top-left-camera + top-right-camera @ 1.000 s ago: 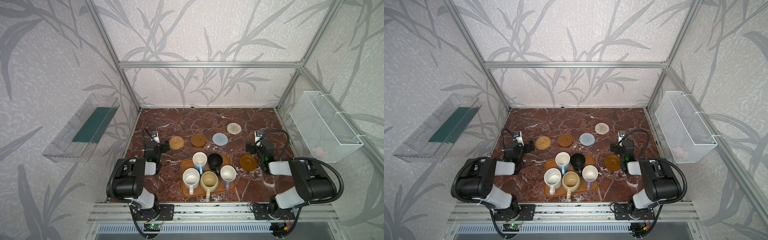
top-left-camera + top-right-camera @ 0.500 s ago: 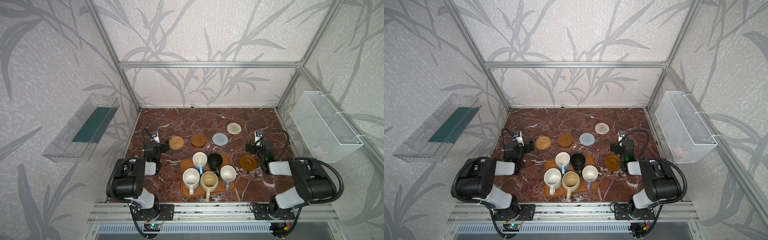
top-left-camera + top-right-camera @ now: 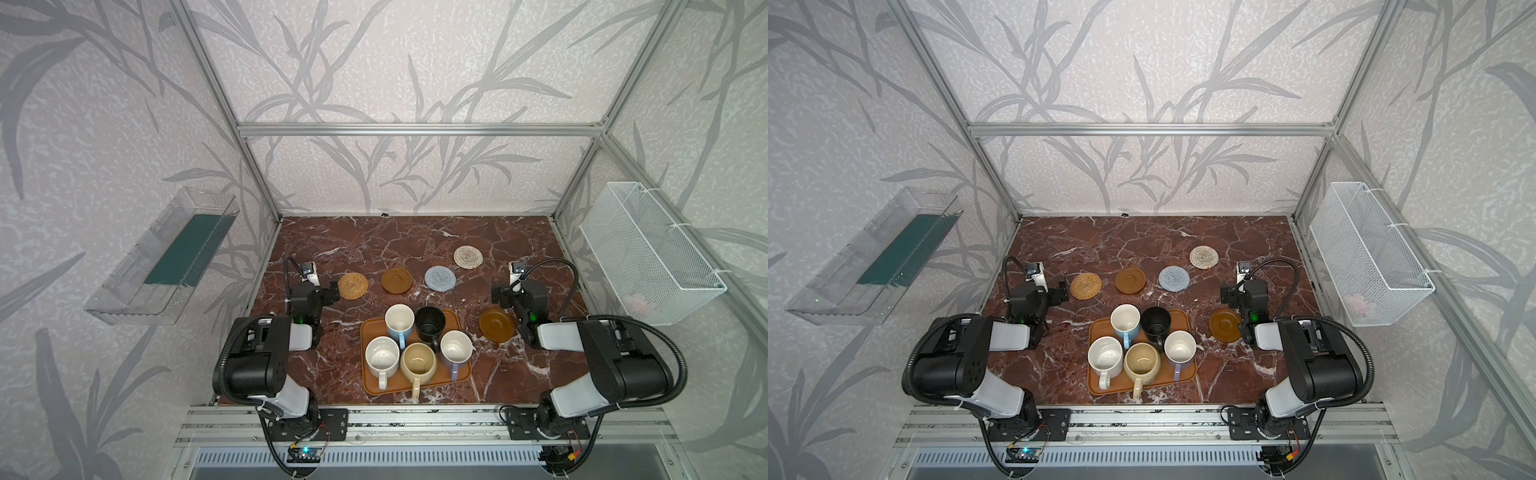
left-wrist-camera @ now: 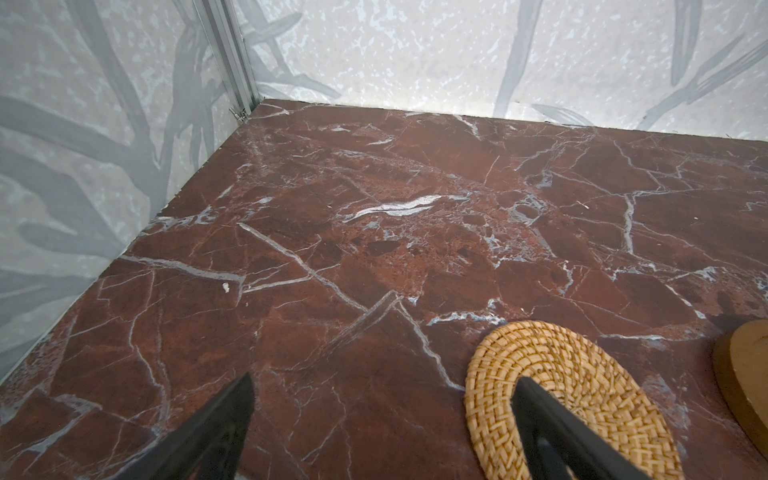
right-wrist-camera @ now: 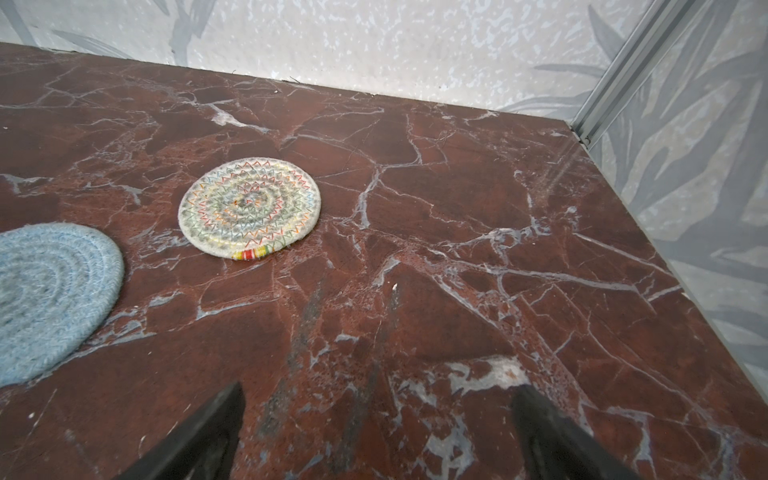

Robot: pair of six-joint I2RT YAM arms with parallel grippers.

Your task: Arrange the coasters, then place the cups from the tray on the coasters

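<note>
Where the views fall short: in both top views the tips of each tool are lost against its dark wrist body, so only the wrist views show their spread.
Cut off: the left wrist view shows only an edge of one brown coaster, and the right wrist view only part of the grey-blue coaster.
Hard to make out: a pale pinkish thing in the white wire basket is too blurred to name.
Left tool: jaws wide apart and empty, one finger over the near edge of the rattan coaster; whether it touches, I cannot tell.
Right tool: jaws wide apart and empty, over bare bench.
Coasters: rattan, glossy brown and grey-blue rope lie in a rough row behind the tray; the cream rope coaster, stitched in coloured zigzags, lies further back; the second brown coaster lies right of the tray, just beside the right arm.
Tray: orange-brown, low rim, at the front middle of the bench.
Cups: all five upright on the tray, close together: light blue, black, speckled white, cream-beige, lavender.
</note>
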